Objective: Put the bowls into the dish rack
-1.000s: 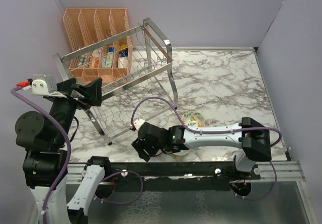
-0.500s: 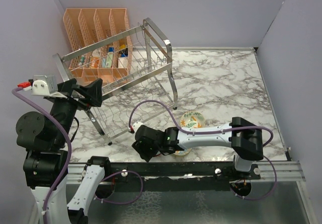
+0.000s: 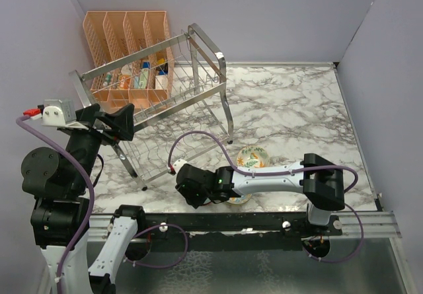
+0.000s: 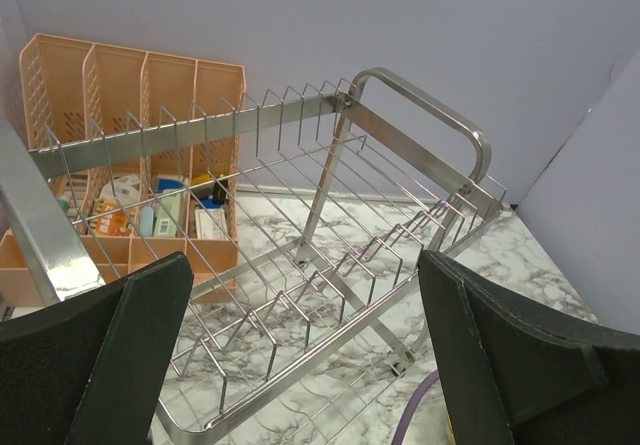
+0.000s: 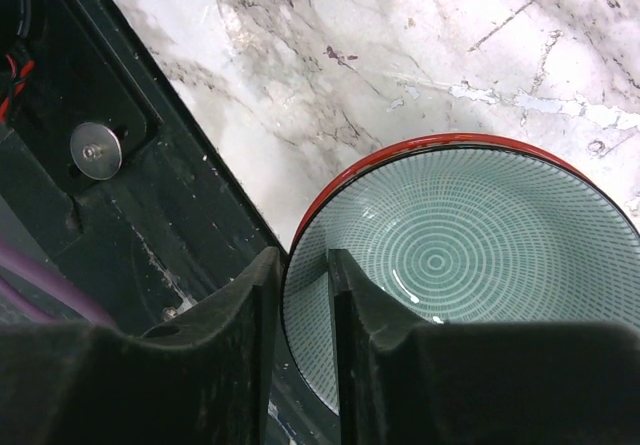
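The pale teal bowl (image 5: 470,265) has a red rim and sits at the table's near edge by the black rail. My right gripper (image 5: 305,275) is closing on its rim, one finger inside and one outside. In the top view the right gripper (image 3: 190,191) is near the middle, and only a pale bowl edge (image 3: 236,200) shows under the forearm. One floral cream bowl (image 3: 253,156) stands on the marble behind the arm. The third bowl is hidden. My left gripper (image 4: 305,260) is open and empty, raised in front of the chrome dish rack (image 4: 430,100), which also shows in the top view (image 3: 211,49).
A peach-orange mesh organiser (image 3: 125,30) with small items stands behind the rack against the back wall; it also shows in the left wrist view (image 4: 120,95). Purple walls close in the marble table (image 3: 297,102) on three sides. A black rail (image 5: 90,195) runs along the near edge.
The right arm's elbow has swung left and the gripper has moved slightly down. The left arm and the floral bowl have not moved.
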You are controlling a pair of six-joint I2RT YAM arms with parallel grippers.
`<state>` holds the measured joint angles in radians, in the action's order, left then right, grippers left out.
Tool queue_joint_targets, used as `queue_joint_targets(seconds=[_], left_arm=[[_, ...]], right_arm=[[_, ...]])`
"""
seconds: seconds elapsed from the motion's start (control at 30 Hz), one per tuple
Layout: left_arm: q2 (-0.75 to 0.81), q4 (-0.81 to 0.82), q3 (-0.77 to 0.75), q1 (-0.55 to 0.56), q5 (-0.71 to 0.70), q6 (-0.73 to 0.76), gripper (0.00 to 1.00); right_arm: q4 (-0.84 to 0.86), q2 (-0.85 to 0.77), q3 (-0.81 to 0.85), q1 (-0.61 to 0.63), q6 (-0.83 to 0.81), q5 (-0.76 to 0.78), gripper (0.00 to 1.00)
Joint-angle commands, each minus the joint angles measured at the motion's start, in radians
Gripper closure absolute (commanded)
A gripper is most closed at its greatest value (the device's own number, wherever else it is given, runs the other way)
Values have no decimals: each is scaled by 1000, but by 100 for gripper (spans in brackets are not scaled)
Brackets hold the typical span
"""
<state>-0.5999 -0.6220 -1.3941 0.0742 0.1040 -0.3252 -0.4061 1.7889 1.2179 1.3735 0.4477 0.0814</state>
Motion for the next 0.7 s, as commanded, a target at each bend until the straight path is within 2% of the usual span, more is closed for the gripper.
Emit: queue_joint_targets(seconds=[0.0, 0.2, 0.4, 0.67], left_arm=[[16, -7, 10, 7, -24, 9, 1], [20, -7, 15, 7, -29, 10, 1], [24, -4, 18, 7, -32, 8, 1], [26, -1, 19, 7, -36, 6, 1]], right_arm=[[-23, 15, 29, 6, -5, 34, 77], [-31, -5, 29, 5, -10, 39, 94], [-36, -44, 34, 6, -13, 12, 99], [-54, -109, 30, 6, -6, 32, 99]])
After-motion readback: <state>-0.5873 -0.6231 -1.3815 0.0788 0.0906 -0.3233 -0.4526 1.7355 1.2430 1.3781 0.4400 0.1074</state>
